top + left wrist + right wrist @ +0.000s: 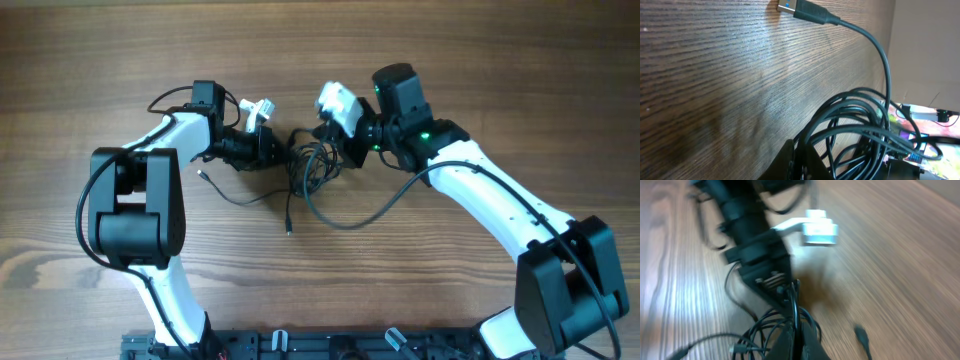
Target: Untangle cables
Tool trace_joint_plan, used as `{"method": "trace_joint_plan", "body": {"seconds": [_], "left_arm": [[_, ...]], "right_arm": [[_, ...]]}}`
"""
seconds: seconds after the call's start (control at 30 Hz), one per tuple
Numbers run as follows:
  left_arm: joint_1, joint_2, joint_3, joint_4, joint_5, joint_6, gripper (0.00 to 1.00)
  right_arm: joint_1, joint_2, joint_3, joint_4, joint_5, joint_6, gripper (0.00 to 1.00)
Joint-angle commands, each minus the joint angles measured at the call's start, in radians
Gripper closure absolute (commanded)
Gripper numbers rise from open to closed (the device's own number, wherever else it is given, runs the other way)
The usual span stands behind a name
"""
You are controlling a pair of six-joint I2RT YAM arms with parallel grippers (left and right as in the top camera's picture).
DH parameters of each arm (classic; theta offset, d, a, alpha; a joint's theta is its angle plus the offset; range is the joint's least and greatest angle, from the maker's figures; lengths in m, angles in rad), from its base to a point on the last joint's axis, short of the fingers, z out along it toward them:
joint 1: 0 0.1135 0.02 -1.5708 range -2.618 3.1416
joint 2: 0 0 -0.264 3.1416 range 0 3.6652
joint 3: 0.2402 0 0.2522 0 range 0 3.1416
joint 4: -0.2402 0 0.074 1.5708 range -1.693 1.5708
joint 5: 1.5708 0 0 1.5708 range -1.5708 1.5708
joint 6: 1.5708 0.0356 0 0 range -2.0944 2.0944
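Found the cables [310, 168] bunched in one loose knot at mid-table, nearer the far edge of the table [480, 70] than the near one, with several loops overlapping. Noted one thin tail trailing out toward the near edge and ending in a small plug [289, 230].

Found the left gripper [280, 150] hard against the knot's left side, jaws together, apparently pinching a strand. Found the right gripper [796, 330] on the opposite side, clamped on a strand running straight on toward the other gripper.

Judged as the step in hand: drawing the knot open between two pinch points.

Recommended:
- Pull apart slowly and level along the table, not upward, to let loops slide rather than cinch.
- Stop on any tightening and re-grip nearer a free end.
- Work one tail out through the loops at a time.

Cannot tell from the blurred right wrist view whether both grips share one strand. If so, expect little gain from pulling.
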Motion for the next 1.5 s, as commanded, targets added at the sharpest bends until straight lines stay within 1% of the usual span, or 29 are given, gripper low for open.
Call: {"method": "trace_joint_plan", "body": {"seconds": [0.0, 0.1, 0.2, 0.27, 0.3, 0.33, 0.37, 0.43, 0.47, 0.5, 0.53, 0.57, 0.6, 0.63, 0.7, 0.77, 0.83, 0.87, 0.93, 1.03, 1.07, 1.17, 1.23, 1.27, 1.3, 1.33, 1.4, 1.43, 1.47], "left_arm": [[0.004, 0.013, -0.002, 0.003, -0.008, -0.002, 0.92], [0.004, 0.013, -0.002, 0.004, -0.008, 0.005, 0.94], [0.004, 0.013, -0.002, 0.014, -0.003, 0.045, 0.96], [0.004, 0.013, -0.002, 0.014, 0.074, 0.110, 0.96], [0.005, 0.011, -0.002, 0.017, 0.138, 0.140, 0.96], [0.007, 0.010, -0.002, 0.029, 0.205, 0.149, 0.96], [0.015, 0.004, -0.002, 0.040, 0.300, 0.163, 0.96], [0.029, -0.011, 0.000, 0.044, 0.363, 0.161, 0.96], [0.043, -0.035, 0.000, 0.035, 0.372, 0.158, 0.96], [0.050, -0.061, 0.000, 0.022, 0.371, 0.158, 0.96], [0.055, -0.111, 0.000, 0.005, 0.371, 0.158, 0.96], [0.054, -0.147, 0.000, -0.001, 0.370, 0.158, 0.96], [0.054, -0.191, 0.000, 0.000, 0.370, 0.141, 0.96], [0.055, -0.227, 0.000, 0.005, 0.370, 0.121, 0.96], [0.054, -0.293, 0.000, 0.017, 0.370, 0.076, 0.96], [0.054, -0.349, 0.000, 0.023, 0.371, 0.045, 0.96], [0.053, -0.376, 0.000, 0.023, 0.371, 0.014, 0.96], [0.053, -0.376, -0.001, 0.022, 0.371, -0.012, 0.96], [0.053, -0.376, -0.001, 0.017, 0.371, -0.026, 0.96], [0.053, -0.376, -0.001, -0.022, 0.372, -0.026, 0.96], [0.053, -0.376, -0.001, -0.027, 0.399, -0.026, 0.96], [0.053, -0.376, -0.001, 0.000, 0.581, -0.026, 0.96], [0.053, -0.376, 0.000, 0.016, 0.602, -0.068, 0.96], [0.053, -0.376, 0.000, 0.015, 0.602, -0.079, 0.96], [0.053, -0.377, 0.000, 0.014, 0.602, -0.080, 0.96], [0.053, -0.378, 0.000, 0.014, 0.602, -0.081, 0.96], [0.053, -0.378, 0.000, 0.015, 0.602, -0.081, 0.96], [0.053, -0.378, 0.000, 0.015, 0.602, -0.080, 0.96], [0.055, -0.378, 0.000, 0.016, 0.594, -0.077, 0.96]], "right_arm": [[-0.032, -0.028, 0.002, -0.006, 0.233, 0.410, 0.96], [-0.034, -0.027, 0.002, -0.100, 0.457, 0.637, 0.96], [-0.034, -0.013, 0.002, -0.205, 0.483, 0.786, 0.96], [-0.034, 0.000, 0.002, -0.230, 0.481, 0.874, 0.95], [-0.034, 0.006, 0.002, -0.238, 0.471, 0.909, 0.82], [-0.034, 0.012, 0.002, -0.241, 0.444, 0.915, 0.79], [-0.034, 0.014, 0.002, -0.242, 0.392, 0.914, 0.69], [-0.034, 0.014, 0.002, -0.242, 0.346, 0.905, 0.66], [-0.034, 0.014, 0.002, -0.245, 0.342, 0.906, 0.62], [-0.034, 0.014, 0.002, -0.247, 0.342, 0.903, 0.46], [-0.034, 0.014, 0.002, -0.241, 0.337, 0.862, 0.42], [-0.034, 0.014, 0.002, -0.227, 0.302, 0.808, 0.43], [-0.034, 0.013, 0.002, -0.206, 0.230, 0.757, 0.49], [-0.034, 0.013, 0.002, -0.186, 0.143, 0.721, 0.53], [-0.032, 0.013, 0.002, -0.144, -0.001, 0.695, 0.53], [-0.023, 0.014, 0.002, -0.130, -0.053, 0.694, 0.52], [-0.002, 0.014, 0.002, -0.120, -0.064, 0.620, 0.39], [0.006, 0.014, 0.002, -0.110, -0.064, 0.605, 0.37], [0.013, 0.014, 0.002, -0.081, -0.064, 0.605, 0.34], [0.014, 0.014, 0.002, -0.034, -0.044, 0.607, 0.32], [0.014, 0.014, 0.002, -0.028, -0.026, 0.606, 0.31], [0.018, 0.016, 0.002, -0.019, 0.034, 0.605, 0.25], [0.026, 0.024, 0.002, -0.009, 0.071, 0.606, 0.22], [0.031, 0.033, 0.002, -0.008, 0.124, 0.607, 0.22], [0.034, 0.047, 0.002, -0.007, 0.229, 0.626, 0.25], [0.033, 0.068, 0.002, -0.003, 0.350, 0.653, 0.37], [0.033, 0.114, 0.002, 0.001, 0.520, 0.727, 0.76], [0.032, 0.133, 0.002, 0.000, 0.540, 0.753, 0.88], [0.031, 0.161, 0.002, -0.003, 0.508, 0.779, 0.96]]}}
